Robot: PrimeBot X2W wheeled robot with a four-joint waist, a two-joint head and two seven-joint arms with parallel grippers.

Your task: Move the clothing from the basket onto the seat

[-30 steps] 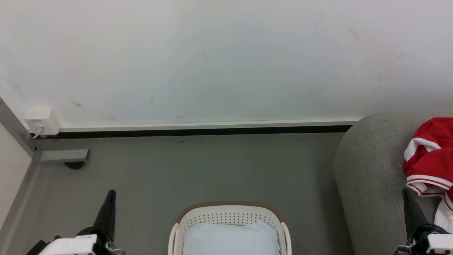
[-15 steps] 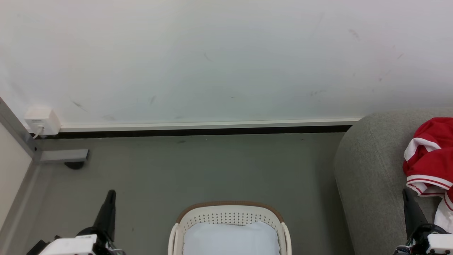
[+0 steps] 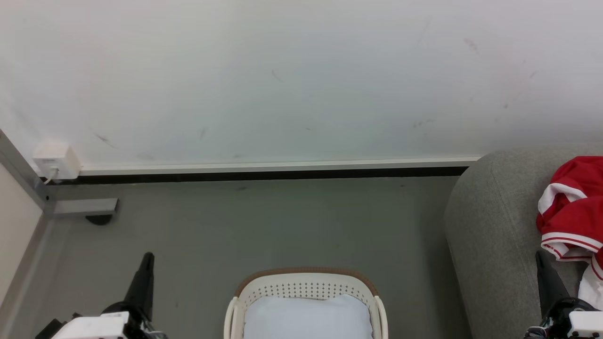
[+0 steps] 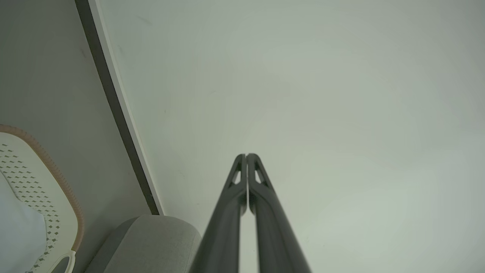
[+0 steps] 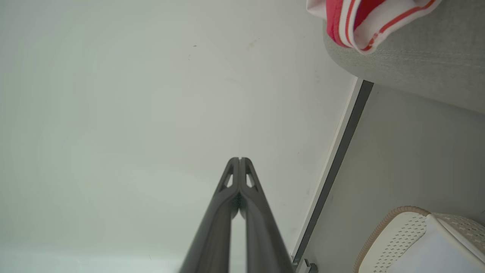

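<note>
Two tools, both clenched on nothing. Left tool [image 3: 147, 266] low at the left, showing against bare floor [image 3: 282, 221]; right tool [image 3: 541, 266] low at the right, showing against the seat [image 3: 494, 226]. Long fingers pressed flat together in each wrist view, pointing toward the wall [image 3: 301, 80].

Clothing [image 3: 572, 207] on the seat, heaped red and white, touching the grey cover, cut off by the right edge of the head view. Just ahead of the right tool's tip and a little to its right; well apart from the left tool, with the basket between. Long axis of the heap roughly front to back, along the line of the right tool's fingers. Striped hem nearest the tip.

Basket [image 3: 306, 282] on the floor, midway between the two tools, near the seat but apart from it in the head view. Inside, pale pad [image 3: 306, 320] and no red cloth in the part shown; near half hidden below the frame.

Judged: move likely finished, or close to it. If more red cloth in the hidden half, right arm the nearer one for carrying across, seat lying to the right of the basket. Otherwise nothing left but to keep clear of the heap, so as not to drag the hem off the edge.
</note>
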